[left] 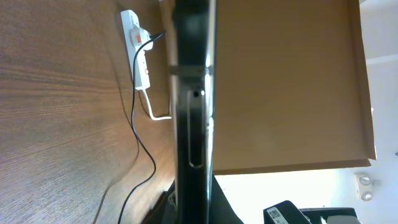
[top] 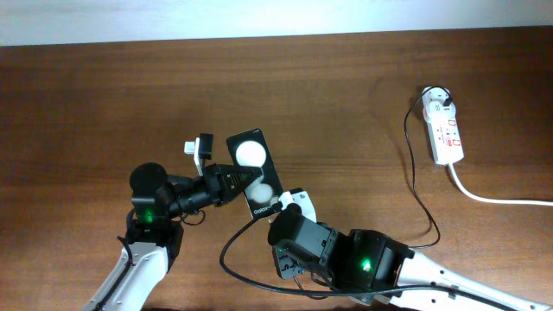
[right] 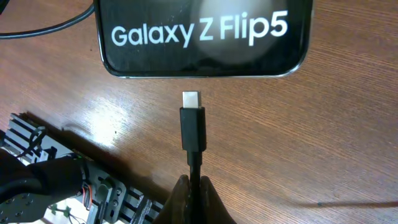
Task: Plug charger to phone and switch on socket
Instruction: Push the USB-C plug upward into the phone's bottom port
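Note:
The black phone (top: 253, 170) is held up above the table near its middle, its glossy face showing two round white reflections. My left gripper (top: 244, 178) is shut on the phone, which fills the left wrist view edge-on (left: 194, 106). In the right wrist view the phone's lower end (right: 202, 37) reads "Galaxy Z Flip5". My right gripper (right: 194, 186) is shut on the charger's black plug (right: 192, 127), whose silver tip points at the phone's edge with a small gap. The thin black cable (top: 419, 186) runs to the white adapter in the socket (top: 445, 125) at the far right.
The socket's thick white cord (top: 501, 199) trails off the right edge. A loop of black cable (top: 238, 259) lies by the right arm near the front edge. The socket and cable also show in the left wrist view (left: 140, 56).

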`<state>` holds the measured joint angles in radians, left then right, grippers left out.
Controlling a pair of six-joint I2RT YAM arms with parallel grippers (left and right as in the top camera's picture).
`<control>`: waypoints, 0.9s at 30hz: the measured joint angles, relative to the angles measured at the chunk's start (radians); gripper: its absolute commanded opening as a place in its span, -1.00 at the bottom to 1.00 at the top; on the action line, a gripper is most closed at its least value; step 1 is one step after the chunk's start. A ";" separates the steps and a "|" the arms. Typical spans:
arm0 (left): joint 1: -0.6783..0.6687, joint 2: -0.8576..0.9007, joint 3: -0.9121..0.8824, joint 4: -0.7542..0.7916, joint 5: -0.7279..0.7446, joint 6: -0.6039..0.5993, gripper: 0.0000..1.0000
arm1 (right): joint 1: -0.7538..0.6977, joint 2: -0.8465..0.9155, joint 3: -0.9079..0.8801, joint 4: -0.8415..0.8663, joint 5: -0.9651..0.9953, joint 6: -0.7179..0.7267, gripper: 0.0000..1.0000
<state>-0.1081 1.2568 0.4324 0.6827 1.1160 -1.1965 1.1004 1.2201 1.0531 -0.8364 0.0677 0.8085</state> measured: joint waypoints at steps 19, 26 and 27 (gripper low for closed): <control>0.000 0.000 0.000 0.000 0.011 -0.065 -1.00 | 0.000 -0.035 0.000 0.003 0.019 0.056 -0.92; 0.003 0.000 0.000 0.000 0.011 -0.065 -1.00 | 0.000 -0.035 0.000 0.008 0.018 0.056 -0.92; 0.003 0.000 0.000 0.000 0.011 -0.065 -1.00 | 0.000 -0.035 0.000 0.008 0.018 0.056 -0.92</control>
<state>-0.1051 1.2568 0.4324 0.6827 1.1267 -1.2617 1.1004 1.1854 1.0531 -0.8284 0.0860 0.8650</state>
